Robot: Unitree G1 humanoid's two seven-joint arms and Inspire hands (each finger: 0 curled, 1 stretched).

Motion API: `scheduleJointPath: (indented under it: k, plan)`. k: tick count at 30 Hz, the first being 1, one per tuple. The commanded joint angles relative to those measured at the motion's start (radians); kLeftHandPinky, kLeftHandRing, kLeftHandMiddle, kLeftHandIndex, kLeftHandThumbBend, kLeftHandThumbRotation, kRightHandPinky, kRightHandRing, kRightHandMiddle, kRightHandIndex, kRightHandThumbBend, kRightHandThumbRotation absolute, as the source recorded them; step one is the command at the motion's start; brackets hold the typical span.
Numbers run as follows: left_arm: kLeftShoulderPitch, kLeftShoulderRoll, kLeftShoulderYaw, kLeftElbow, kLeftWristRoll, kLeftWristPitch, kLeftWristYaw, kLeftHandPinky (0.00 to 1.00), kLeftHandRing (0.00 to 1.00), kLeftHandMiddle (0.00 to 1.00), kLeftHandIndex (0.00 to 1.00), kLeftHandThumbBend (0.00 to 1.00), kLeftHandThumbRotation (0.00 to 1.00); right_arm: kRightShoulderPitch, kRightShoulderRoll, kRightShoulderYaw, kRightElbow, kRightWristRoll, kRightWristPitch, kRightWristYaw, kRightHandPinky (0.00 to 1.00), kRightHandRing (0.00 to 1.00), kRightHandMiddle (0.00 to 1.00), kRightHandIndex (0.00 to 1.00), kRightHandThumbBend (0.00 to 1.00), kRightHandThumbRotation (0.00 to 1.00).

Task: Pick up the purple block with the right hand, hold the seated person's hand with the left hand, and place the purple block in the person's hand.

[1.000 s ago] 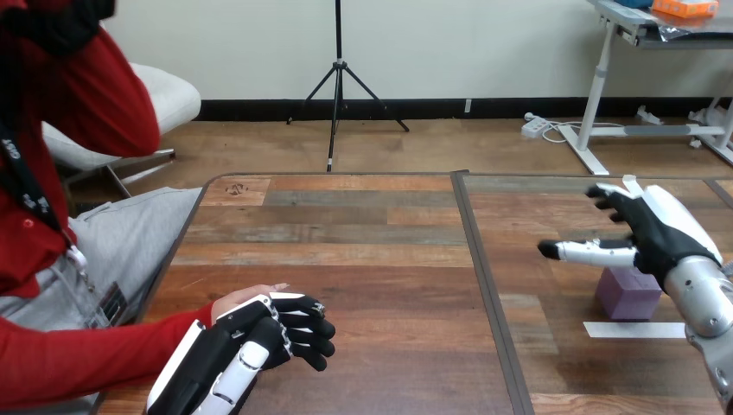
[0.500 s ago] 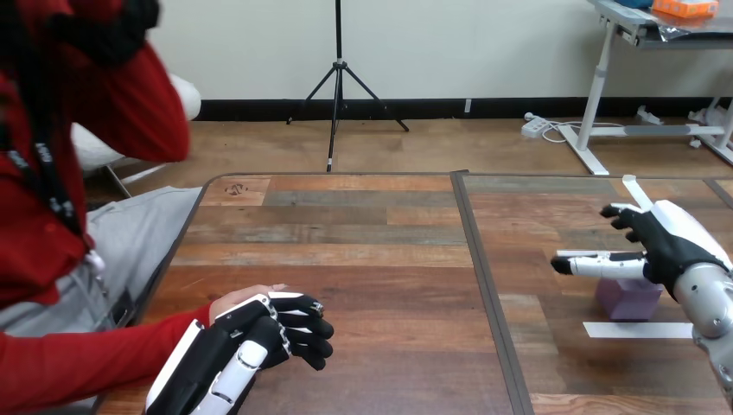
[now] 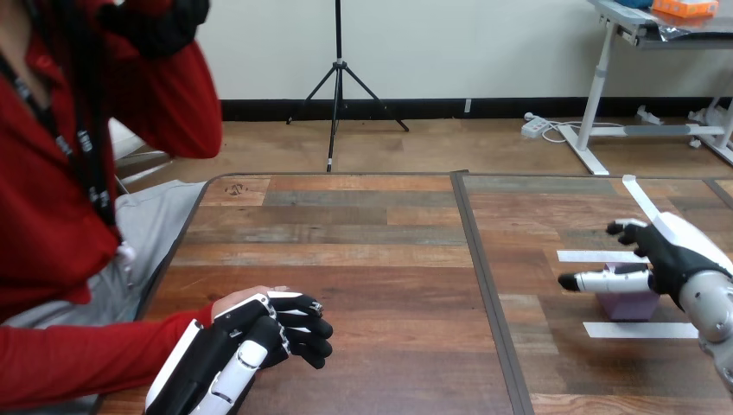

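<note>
Since a second ago my right hand (image 3: 667, 253) has dropped lower and now sits right over the block (image 3: 628, 304) at the table's (image 3: 372, 233) right side. Its fingers are spread, not closed; I can't tell if they touch it. My left hand (image 3: 251, 341) hasn't moved, its fingers curled round the person's hand (image 3: 232, 303).

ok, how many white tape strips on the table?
3, all at the view's right: a diagonal strip farthest, a level strip beyond the purple block, a near strip before it. The right robot hand may hide more.
</note>
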Motion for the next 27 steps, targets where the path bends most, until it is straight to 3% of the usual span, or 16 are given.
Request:
scheduleJointPath:
  k: [1,12,27]
  plan:
    - [-0.058,0.008,0.012,-0.042,-0.018,-0.008,-0.005,0.52,0.56,0.6,0.61,0.58,0.73,-0.109,-0.049,0.029,0.025,-0.014,0.001,0.027,0.74,0.89,0.91,0.9,1.0,0.5]
    - [-0.057,0.011,0.018,-0.047,-0.01,-0.01,0.003,0.52,0.56,0.59,0.61,0.57,0.75,-0.132,-0.07,0.087,0.059,-0.052,0.029,0.105,0.75,0.91,0.93,0.92,1.0,0.47]
    - [-0.063,0.009,0.024,-0.037,-0.02,-0.021,-0.012,0.51,0.56,0.59,0.61,0.57,0.79,-0.139,-0.085,0.116,0.085,-0.056,0.021,0.162,0.76,0.91,0.92,0.91,1.0,0.4]
